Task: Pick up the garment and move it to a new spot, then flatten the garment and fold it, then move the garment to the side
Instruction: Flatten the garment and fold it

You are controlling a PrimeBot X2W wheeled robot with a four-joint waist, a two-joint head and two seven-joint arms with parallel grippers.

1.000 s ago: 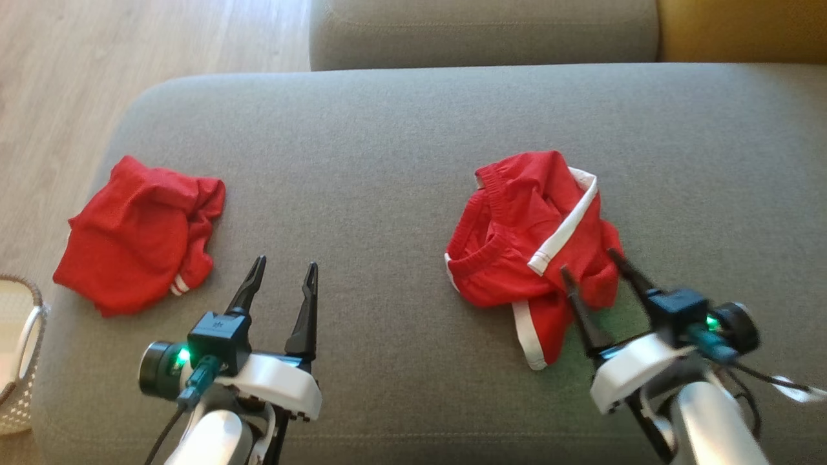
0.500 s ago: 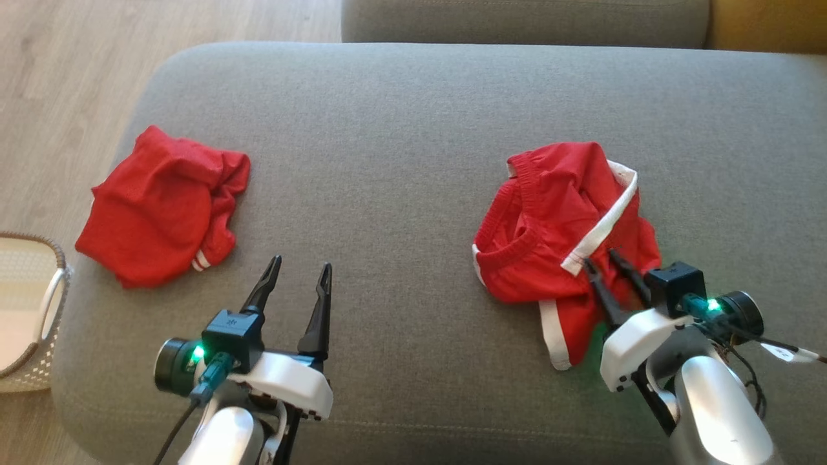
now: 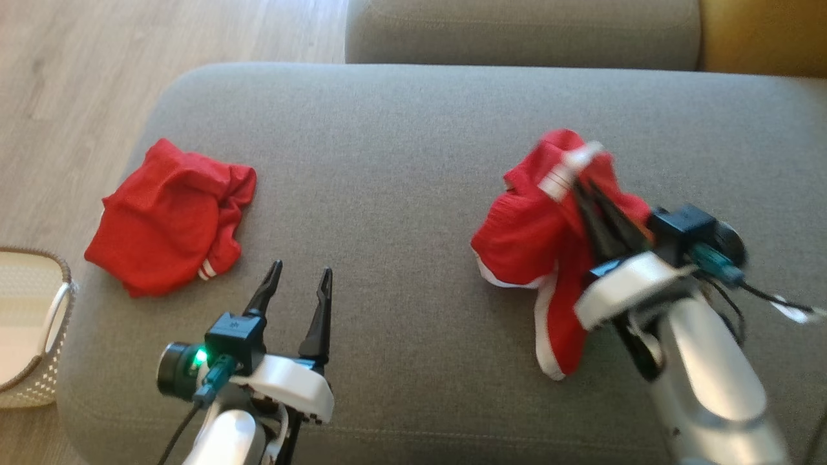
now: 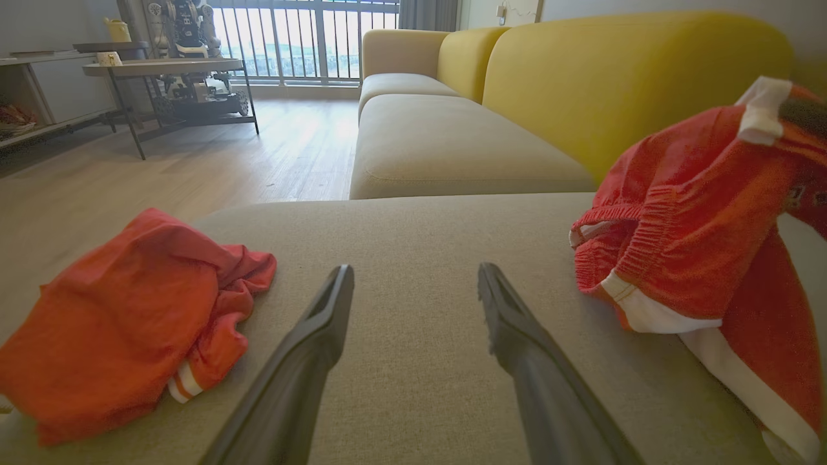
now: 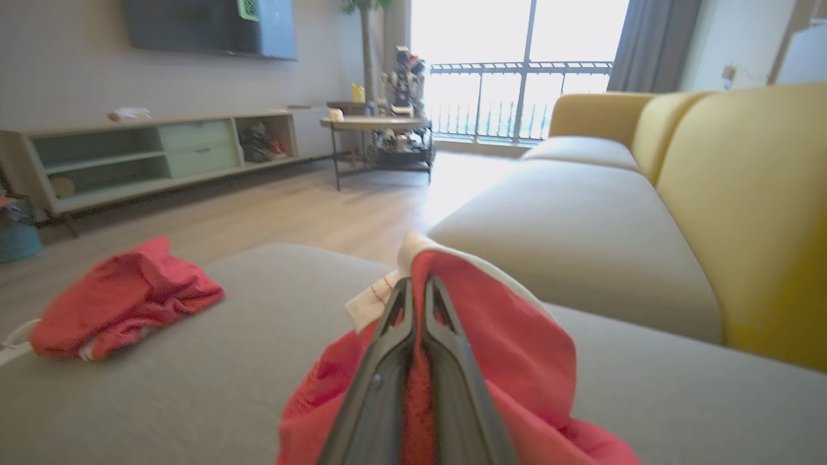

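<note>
Grey woven-fabric sofa cushion [image 3: 400,142] lies under both arms, with pale wood floor past its edge and a yellow upholstered backrest [image 4: 614,71] behind it. The right gripper [image 5: 417,284] has its two dark fingers clenched on a fold of the crumpled red mesh shorts with white stripes [image 3: 523,232]. The pinch sits right at the fingertips, beside a white trim edge. Cloth drapes down on both sides of the fingers, and one leg trails below them onto the cushion. The left gripper [image 3: 302,268] is spread wide with nothing between its fingers, low over bare cushion.

The bite looks shallow, so the thin fold could slide out of the tips as the weight comes on. The trailing leg may drag on the cushion fabric and tug it loose. A bunched grab like this is also likely to land as a heap, which would make flattening harder. A second crumpled red garment [image 3: 171,226] lies ahead of the left fingers on their outer side, so setting the shorts down near it risks mixing the two.

The right wrist view shows red mesh squeezed between the closed fingers, where the head view is blurred. The left wrist view shows the elastic waistband hanging and the striped leg reaching the cushion. The head view adds a pale woven basket [image 3: 39,254] off the cushion's edge.
</note>
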